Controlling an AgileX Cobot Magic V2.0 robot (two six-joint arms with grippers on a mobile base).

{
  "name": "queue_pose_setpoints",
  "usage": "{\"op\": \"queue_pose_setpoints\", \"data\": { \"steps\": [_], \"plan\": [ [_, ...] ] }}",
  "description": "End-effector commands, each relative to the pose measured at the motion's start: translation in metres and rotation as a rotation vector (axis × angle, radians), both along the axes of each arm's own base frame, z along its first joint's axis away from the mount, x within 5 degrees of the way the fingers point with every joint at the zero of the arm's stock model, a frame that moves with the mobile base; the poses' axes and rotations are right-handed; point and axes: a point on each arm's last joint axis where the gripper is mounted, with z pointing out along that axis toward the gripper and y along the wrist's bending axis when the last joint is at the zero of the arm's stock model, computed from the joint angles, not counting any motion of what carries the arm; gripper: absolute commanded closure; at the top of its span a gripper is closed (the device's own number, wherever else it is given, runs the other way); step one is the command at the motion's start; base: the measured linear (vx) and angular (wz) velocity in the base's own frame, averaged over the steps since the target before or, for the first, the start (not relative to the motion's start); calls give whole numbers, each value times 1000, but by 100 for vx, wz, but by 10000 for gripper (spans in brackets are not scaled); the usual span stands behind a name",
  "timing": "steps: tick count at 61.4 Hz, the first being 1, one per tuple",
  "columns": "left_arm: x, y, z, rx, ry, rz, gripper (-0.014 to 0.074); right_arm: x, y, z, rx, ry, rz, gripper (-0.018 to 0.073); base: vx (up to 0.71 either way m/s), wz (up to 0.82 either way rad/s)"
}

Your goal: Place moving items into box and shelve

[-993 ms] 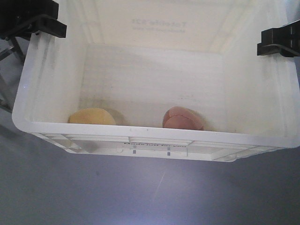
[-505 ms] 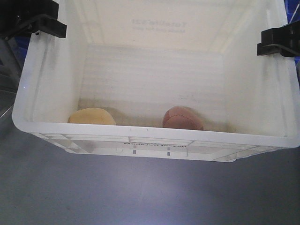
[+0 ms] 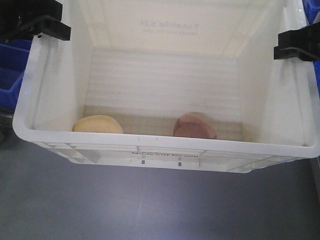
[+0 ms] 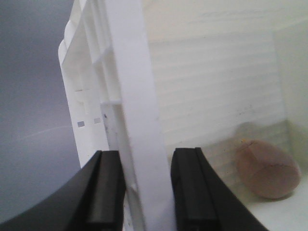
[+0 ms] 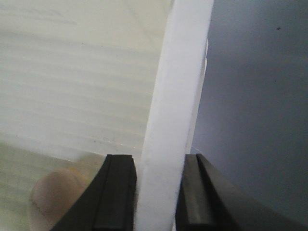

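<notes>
Carrying the loaded tote level toward a shelf

The white tote filled most of the front view. The cream-yellow toy and the pink toy both lay on its floor against the near wall, apart from each other. The left gripper was clamped on the side wall at the upper left, one pad outside and one inside. The right gripper pinched the opposite wall at the upper right in the same way.

Packing looked done and shelving remained. Doing that well called for matched height and steady spacing between the arms, since a thin wall could flex or slide from narrow pads and the loose toys could roll.

A blue bin sat close beside the left wall, with more blue at the upper right corner. The grey floor across the bottom showed the only open room.
</notes>
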Motion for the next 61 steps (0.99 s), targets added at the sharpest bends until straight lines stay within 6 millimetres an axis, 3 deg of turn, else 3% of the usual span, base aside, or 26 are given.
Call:
{"op": "queue_pose_setpoints", "data": {
  "steps": [1,61],
  "plan": [
    [-14,-9,37,-191,-156,-22,603,-5,6,32,120,-180,-6,565,32,-26],
    [-14,-9,37,-191,-156,-22,603,-5,6,32,120,-180,-6,565,33,-18]
  ]
}}
